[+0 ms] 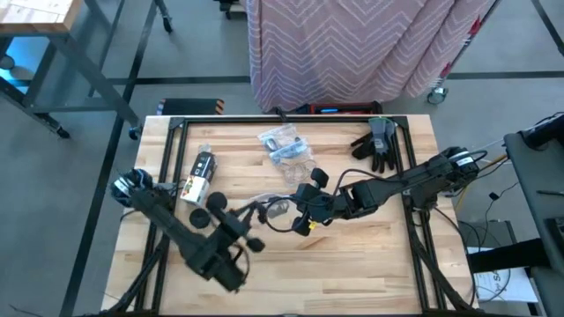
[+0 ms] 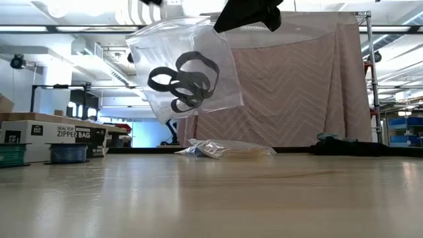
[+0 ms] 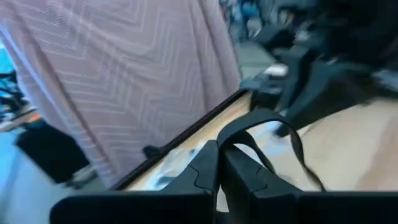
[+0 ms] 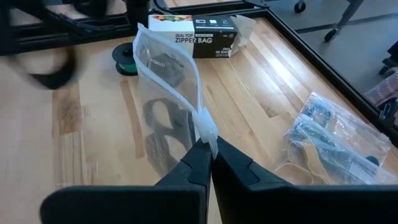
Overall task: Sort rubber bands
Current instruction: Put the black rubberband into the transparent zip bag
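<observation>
Crinkly clear bag [image 4: 166, 93] of black loops hangs pinched in right gripper [image 4: 209, 151]; left gripper [image 3: 219, 163] clamps floppy black rubber band [image 3: 264, 127]

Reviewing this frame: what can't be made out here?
- Left pincer: shut on a black rubber band; the view is blurred, so its far end is unclear.
- Held bag: band count unreadable; loops overlap.
- Bags on the table: contents too small in the high view.

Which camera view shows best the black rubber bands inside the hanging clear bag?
The low view: the black rubber bands show sharply through the clear bag. The right wrist view sees them edge-on, blurred; the high view barely shows them.
</observation>
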Available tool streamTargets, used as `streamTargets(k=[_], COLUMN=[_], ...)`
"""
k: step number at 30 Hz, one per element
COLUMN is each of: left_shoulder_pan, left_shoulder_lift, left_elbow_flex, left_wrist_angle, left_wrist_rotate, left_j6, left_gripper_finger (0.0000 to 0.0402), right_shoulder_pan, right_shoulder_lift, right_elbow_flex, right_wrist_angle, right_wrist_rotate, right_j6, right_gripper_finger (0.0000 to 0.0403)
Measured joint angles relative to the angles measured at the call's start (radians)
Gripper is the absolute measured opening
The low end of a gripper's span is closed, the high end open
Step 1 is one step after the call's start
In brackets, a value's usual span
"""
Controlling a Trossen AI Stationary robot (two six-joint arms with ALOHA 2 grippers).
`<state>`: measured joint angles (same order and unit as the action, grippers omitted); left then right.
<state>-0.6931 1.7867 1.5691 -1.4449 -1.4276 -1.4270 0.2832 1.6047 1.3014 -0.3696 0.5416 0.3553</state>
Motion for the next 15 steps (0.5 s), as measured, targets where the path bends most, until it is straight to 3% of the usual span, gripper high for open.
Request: streamTargets(k=[6,15], left_shoulder_pan=[0.091,0.156], left_shoulder_lift=[-0.002,-0.027], left_elbow_flex=[0.028,0.040], left_wrist_angle=[0.001,-0.021], left_wrist_rotate=[0.060,0.084], left_j6=[0.176,0.240], left_gripper_finger=[0.0000,0.0000], right_shoulder_pan=[0.000,0.000], right_shoulder_lift=[0.000,0.000], right_elbow_flex=[0.000,0.000], right_wrist_angle=[0.000,-0.020], right_wrist_rotate=[0.000,-0.003], right_j6=[-0.012,-0.002], right_gripper_finger=[0.0000,0.0000])
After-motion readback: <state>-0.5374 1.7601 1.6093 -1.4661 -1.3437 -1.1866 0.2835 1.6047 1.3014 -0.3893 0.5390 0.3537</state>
